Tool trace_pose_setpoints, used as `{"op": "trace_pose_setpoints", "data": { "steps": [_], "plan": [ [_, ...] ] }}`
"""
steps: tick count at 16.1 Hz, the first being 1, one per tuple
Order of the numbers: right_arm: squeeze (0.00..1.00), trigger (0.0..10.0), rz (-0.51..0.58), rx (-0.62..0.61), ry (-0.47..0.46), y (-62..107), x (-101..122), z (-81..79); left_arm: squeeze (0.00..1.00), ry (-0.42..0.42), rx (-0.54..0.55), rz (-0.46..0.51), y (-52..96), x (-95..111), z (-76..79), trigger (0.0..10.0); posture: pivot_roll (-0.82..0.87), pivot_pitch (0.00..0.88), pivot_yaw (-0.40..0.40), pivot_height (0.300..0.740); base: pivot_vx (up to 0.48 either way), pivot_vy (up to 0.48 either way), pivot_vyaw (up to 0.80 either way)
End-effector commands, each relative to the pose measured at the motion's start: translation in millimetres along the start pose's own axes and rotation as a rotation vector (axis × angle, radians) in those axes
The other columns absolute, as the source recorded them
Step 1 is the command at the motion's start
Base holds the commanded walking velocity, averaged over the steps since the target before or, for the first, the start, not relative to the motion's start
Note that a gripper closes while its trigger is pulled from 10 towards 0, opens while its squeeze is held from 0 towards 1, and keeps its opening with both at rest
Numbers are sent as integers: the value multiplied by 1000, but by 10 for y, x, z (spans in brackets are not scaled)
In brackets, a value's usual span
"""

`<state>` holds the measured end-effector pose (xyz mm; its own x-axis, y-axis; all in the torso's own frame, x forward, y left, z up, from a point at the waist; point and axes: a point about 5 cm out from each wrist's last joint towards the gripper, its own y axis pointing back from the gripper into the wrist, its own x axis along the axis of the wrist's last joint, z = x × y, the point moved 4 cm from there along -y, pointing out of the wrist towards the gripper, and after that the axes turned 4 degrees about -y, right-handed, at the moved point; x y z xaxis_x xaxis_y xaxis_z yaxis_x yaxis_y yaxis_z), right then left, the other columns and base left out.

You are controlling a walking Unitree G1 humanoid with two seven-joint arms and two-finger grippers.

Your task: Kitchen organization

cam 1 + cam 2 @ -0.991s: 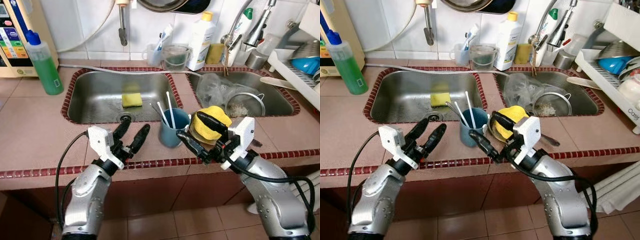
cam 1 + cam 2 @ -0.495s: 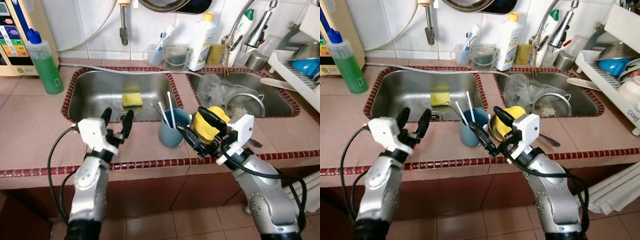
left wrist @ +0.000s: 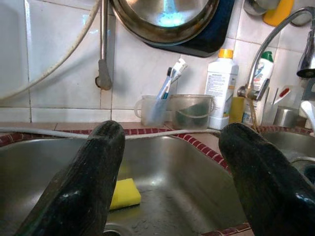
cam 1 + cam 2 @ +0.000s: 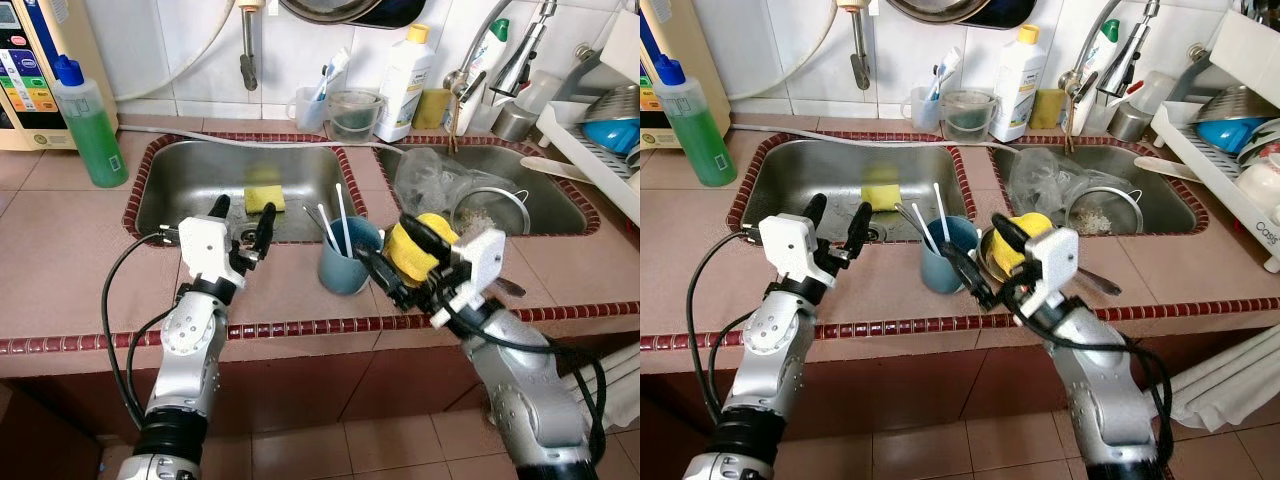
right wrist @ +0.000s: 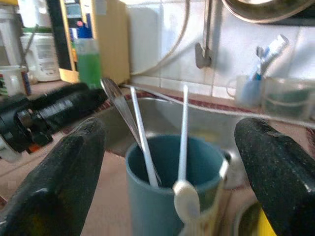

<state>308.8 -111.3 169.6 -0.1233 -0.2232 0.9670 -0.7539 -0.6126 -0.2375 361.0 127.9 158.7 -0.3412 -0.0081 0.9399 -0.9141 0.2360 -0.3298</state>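
A blue cup (image 4: 347, 262) holding a spoon and two white sticks stands on the tiled counter between the two sinks. My right gripper (image 4: 385, 240) is open just right of the cup, its fingers reaching toward it from either side in the right wrist view, with the cup (image 5: 170, 182) between them. Behind that gripper sits a yellow object (image 4: 418, 246) in a small metal bowl. My left gripper (image 4: 244, 207) is open over the front rim of the left sink (image 4: 190, 205), empty. A yellow sponge (image 3: 124, 192) lies in that sink beyond it.
A green soap bottle (image 4: 90, 125) stands at the back left. A white bottle (image 4: 405, 70), a clear jug (image 4: 352, 112) and a toothbrush cup (image 4: 308, 103) line the back wall. The right sink holds a strainer (image 4: 490, 210) and plastic wrap (image 4: 432, 175). A dish rack (image 4: 600, 130) stands far right.
My left arm has risen and moved forward from the counter's front edge to the left sink's rim, staying open. The right gripper has barely shifted beside the cup.
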Motion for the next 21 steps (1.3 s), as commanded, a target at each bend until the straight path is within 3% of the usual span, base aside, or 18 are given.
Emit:
{"op": "trace_pose_setpoints", "data": {
  "steps": [1,5,6,9,16,21],
  "plan": [
    [0,10000,35,-30,31,40,104,39,0,-5,-5,10,-14,56,15,10000,-51,0,-13,740,0,0,0],
    [0,10000,51,-169,51,131,132,168,0,-5,-22,-82,139,-15,-117,10000,-55,0,-2,740,0,0,0],
    [0,10000,36,-205,57,157,109,197,0,-17,-30,-95,195,-14,-216,10000,-55,0,0,740,0,0,0],
    [0,10000,33,-280,74,211,121,234,0,-13,-66,-113,294,69,-296,10000,-53,0,-1,740,0,0,0],
    [0,10000,23,-510,191,407,193,459,0,80,-181,-135,417,204,-160,10000,-53,16,0,740,0,0,0],
    [0,10000,32,-647,282,494,291,599,0,141,-275,-161,480,236,169,10000,-55,25,7,740,0,0,0]
  ]
}}
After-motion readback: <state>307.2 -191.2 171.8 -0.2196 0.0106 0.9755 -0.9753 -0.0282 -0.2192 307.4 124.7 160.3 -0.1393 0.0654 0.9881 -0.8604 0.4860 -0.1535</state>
